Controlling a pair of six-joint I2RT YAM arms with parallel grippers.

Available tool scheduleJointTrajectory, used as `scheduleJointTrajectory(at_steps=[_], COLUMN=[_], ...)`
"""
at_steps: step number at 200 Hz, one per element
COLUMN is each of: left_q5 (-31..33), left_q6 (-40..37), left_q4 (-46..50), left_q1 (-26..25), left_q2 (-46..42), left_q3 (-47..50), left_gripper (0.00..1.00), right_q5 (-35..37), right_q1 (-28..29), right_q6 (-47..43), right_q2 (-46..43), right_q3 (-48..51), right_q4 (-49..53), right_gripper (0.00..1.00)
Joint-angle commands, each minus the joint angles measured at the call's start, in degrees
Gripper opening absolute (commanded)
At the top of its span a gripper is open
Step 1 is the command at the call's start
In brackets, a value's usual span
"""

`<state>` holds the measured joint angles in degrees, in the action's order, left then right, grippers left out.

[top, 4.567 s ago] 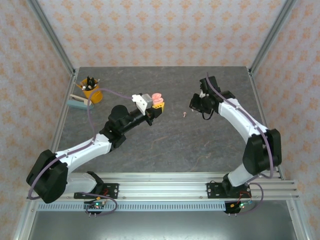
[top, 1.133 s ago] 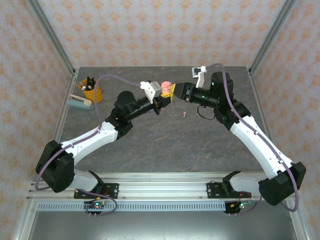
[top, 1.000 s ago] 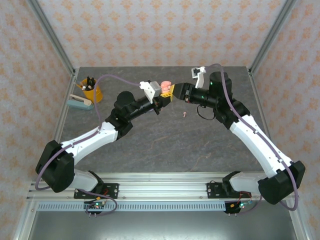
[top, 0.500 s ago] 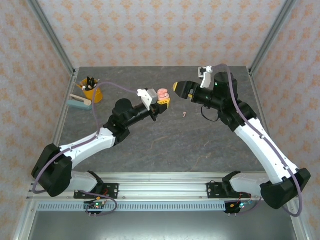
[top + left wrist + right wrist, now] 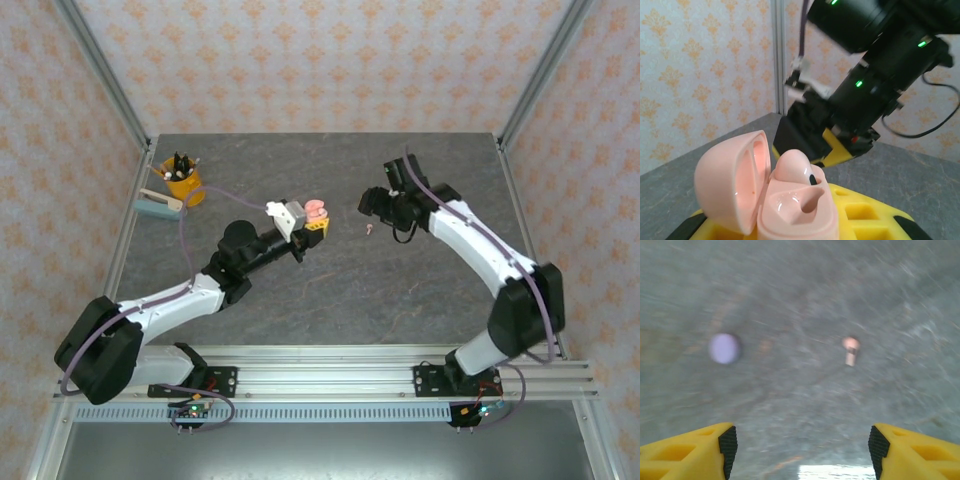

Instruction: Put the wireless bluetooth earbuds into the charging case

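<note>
Tabletop [image 5: 330,290] grey-mottled, walls [image 5: 300,60] floral-papered

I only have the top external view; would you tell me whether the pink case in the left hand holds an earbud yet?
Observer: Yes, the open charging case has one seated earbud, pink; the empty socket is beside it.
Operator: Thank you. And the other hand, is it open?
Observer: Yes, the right hand has its fingers spread wide, holding nothing.
Operator: What lies ahead of it?
Observer: A loose earbud, pink, on the table, with a blurred lilac round thing left of it in the right wrist view.
</note>
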<state>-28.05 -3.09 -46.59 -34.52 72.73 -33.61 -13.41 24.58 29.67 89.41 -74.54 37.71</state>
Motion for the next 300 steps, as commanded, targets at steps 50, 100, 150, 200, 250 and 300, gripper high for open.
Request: scheduleJointTrajectory(at_steps=[50, 100, 150, 200, 250, 300], left_q5=[-0.8, -2.6, -3.1, -3.1, -3.0, -2.9], left_q6=[-1.7, -4.3, -5.2, -4.9, -4.5, -3.9], left_q4=[-12.8, -13.1, -13.4, -14.0, -14.5, -14.5], left_q1=[-0.2, -0.1, 0.1, 0.5, 1.0, 1.3], left_q2=[2.5, 3.2, 4.3, 5.8, 6.8, 7.1], left_q3=[3.9, 3.1, 2.1, 1.5, 1.5, 1.2], left_gripper=[0.0, 0.0, 0.0, 0.0, 0.0, 0.0], right_q5=[10.9, 8.3, 3.8, 0.3, -1.0, 0.7], right_q1=[-0.2, -0.7, -2.4, -2.6, -2.6, -2.5], right_q6=[1.5, -0.2, 0.1, 0.3, -0.4, -1.3], right_q2=[19.7, 30.6, 34.4, 36.1, 37.4, 38.5], right_q3=[-17.9, -26.7, -26.5, -25.3, -25.5, -25.9], right_q4=[15.6, 19.0, 16.2, 13.4, 13.5, 14.7], right_gripper=[0.65, 0.57, 0.51, 0.48, 0.47, 0.44])
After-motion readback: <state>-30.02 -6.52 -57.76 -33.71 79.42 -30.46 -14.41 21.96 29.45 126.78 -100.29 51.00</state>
